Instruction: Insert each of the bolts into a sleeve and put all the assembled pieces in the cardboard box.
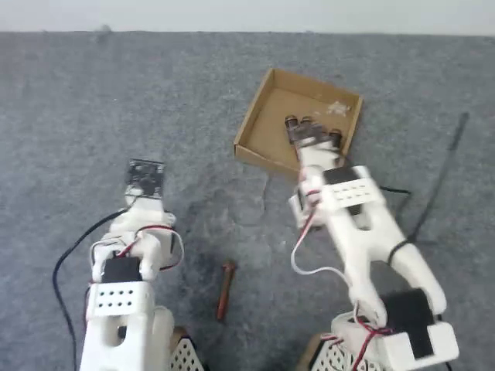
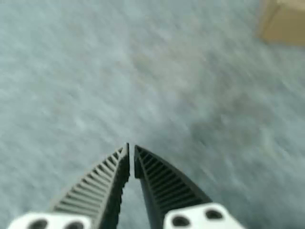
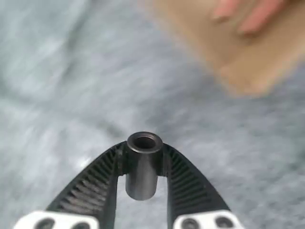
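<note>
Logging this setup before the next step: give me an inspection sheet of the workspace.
Surface: grey carpet.
Job's things: bolt lying on carpet between the arms; sleeve in right gripper; cardboard box open, pale bits inside, unidentifiable.
Clutter: nothing seen.
Grippers: left gripper shut, empty, above carpet; right gripper shut on sleeve, by the box.
Cables: left-side cable beside left arm; right-side cable past the box.
Surroundings: pale wall beyond carpet.

Robotics lab test rig, I'd say: my left arm (image 1: 124, 294) and right arm (image 1: 363, 224) are white printed parts with loose wires (image 1: 294, 259). They sit on grey carpet. Plain pale wall (image 1: 232, 15) behind, rough cardboard box (image 1: 254, 108) on the carpet.
</note>
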Robot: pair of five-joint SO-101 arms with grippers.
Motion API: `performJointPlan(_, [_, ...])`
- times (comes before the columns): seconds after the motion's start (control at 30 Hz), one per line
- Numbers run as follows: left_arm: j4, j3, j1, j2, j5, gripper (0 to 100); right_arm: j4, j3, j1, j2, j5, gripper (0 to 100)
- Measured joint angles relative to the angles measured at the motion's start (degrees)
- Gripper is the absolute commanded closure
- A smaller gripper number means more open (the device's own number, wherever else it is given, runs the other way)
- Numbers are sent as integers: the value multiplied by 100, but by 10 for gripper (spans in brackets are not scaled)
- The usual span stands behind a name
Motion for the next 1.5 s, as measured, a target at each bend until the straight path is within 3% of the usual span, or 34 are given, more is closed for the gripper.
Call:
performJointPlan(0.27, [3077,-2119,659,26,229,987,-316,0,510,123,9,991])
performJointPlan(0.4, [3930,-2910,1257,580,378,987,-316,-44,703,352,9,991])
performJointPlan(0.53, [3886,-3051,1758,1802,756,969,-316,-167,870,554,9,991])
performJointPlan(0.7, [3560,-3033,2303,3033,888,796,-325,-290,879,747,9,991])
performJointPlan(1.03, [2875,-2233,3868,2567,1565,761,-325,-299,879,774,9,991])
performJointPlan(1.5, [2031,-2224,3938,4273,1723,761,-422,-299,879,774,9,991])
